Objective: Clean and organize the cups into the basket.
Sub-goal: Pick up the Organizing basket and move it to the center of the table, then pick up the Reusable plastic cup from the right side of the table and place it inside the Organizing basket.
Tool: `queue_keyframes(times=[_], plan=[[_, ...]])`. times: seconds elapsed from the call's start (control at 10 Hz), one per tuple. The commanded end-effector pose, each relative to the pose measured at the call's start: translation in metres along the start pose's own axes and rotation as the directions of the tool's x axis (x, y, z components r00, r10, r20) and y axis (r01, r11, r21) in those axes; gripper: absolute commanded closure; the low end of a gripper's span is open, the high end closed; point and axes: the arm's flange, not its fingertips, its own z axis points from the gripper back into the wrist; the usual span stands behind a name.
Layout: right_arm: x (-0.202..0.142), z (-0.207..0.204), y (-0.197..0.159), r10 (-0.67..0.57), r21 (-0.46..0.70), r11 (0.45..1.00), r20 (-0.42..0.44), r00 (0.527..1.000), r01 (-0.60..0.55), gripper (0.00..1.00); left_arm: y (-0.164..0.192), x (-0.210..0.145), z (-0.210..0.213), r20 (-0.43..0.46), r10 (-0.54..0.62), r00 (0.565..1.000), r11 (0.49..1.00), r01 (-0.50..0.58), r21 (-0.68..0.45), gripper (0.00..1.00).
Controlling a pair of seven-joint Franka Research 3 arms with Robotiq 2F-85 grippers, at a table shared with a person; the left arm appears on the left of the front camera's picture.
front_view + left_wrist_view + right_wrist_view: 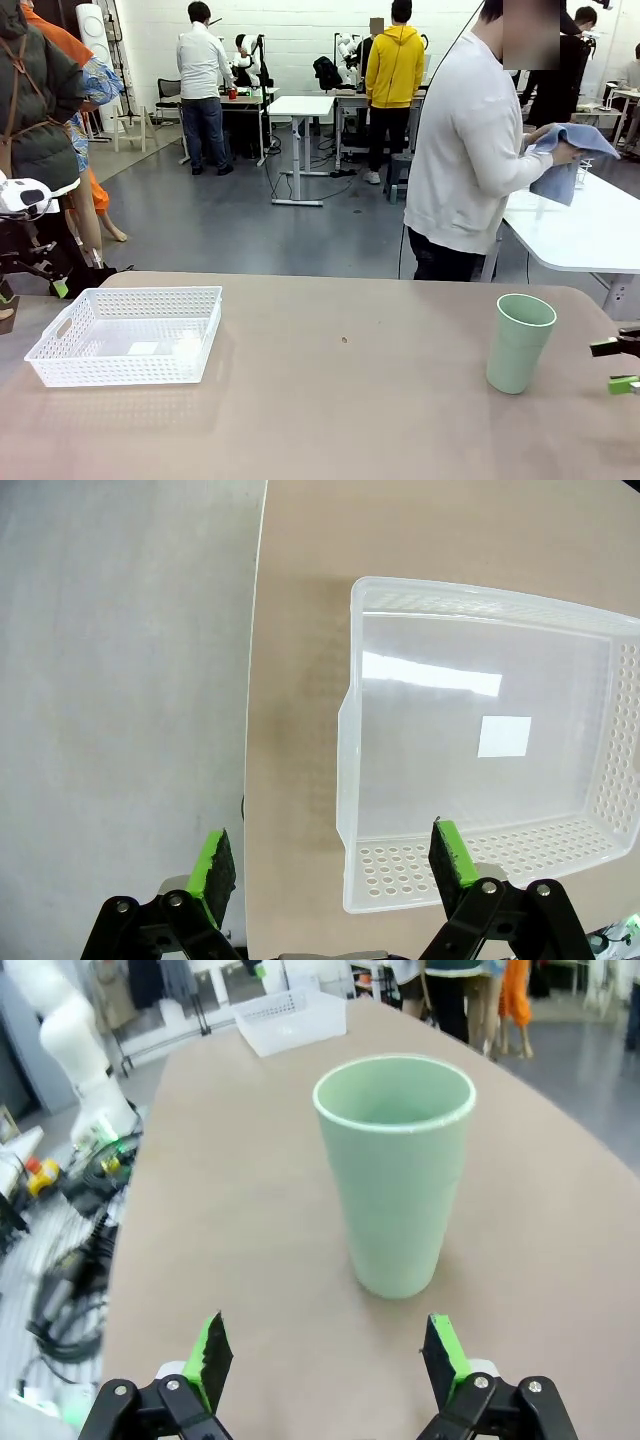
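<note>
Your right gripper (326,1348), jaws wide apart and empty, faces the upright mint cup (395,1180) standing near the right edge of the table (350,420). Your left gripper (331,852), equally open and holding nothing, hangs above one end of the white basket (480,858) on the left side.

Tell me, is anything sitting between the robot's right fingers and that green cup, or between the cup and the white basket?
Nothing visible. The green cup stands upright on the table just ahead of the open right fingers, and only bare table, apart from a tiny speck, lies between it and the basket.
</note>
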Motion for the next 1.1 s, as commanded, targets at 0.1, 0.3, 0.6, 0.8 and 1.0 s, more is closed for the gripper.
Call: queue_keyframes(times=[0.1, 0.3, 0.6, 0.8, 1.0], plan=[[-0.007, -0.033, -0.012, 0.15, -0.01, 0.989, 0.065, 0.986, -0.15, 0.0, 0.0, -0.002, 0.003, -0.002, -0.019, 1.0, 1.0, 0.019, -0.002, 0.0], [-0.011, -0.053, -0.029, 0.094, 0.049, 0.994, 0.072, 0.993, -0.098, 0.0, 0.0, -0.002, 0.003, -0.002, -0.019, 1.0, 1.0, 0.019, -0.002, 0.0], [-0.014, -0.066, -0.053, 0.061, 0.063, 0.996, 0.072, 0.996, -0.066, 0.0, 0.0, -0.002, 0.003, -0.002, -0.019, 1.0, 1.0, 0.019, -0.002, 0.0], [-0.013, -0.074, -0.061, 0.051, 0.077, 0.995, 0.089, 0.995, -0.058, 0.0, 0.0, -0.002, 0.003, -0.002, -0.019, 1.0, 1.0, 0.019, -0.002, 0.0], [-0.009, -0.077, -0.066, 0.057, 0.068, 0.996, 0.113, 0.992, -0.065, 0.0, 0.0, -0.002, 0.003, -0.002, -0.019, 1.0, 1.0, 0.019, -0.002, 0.0]])
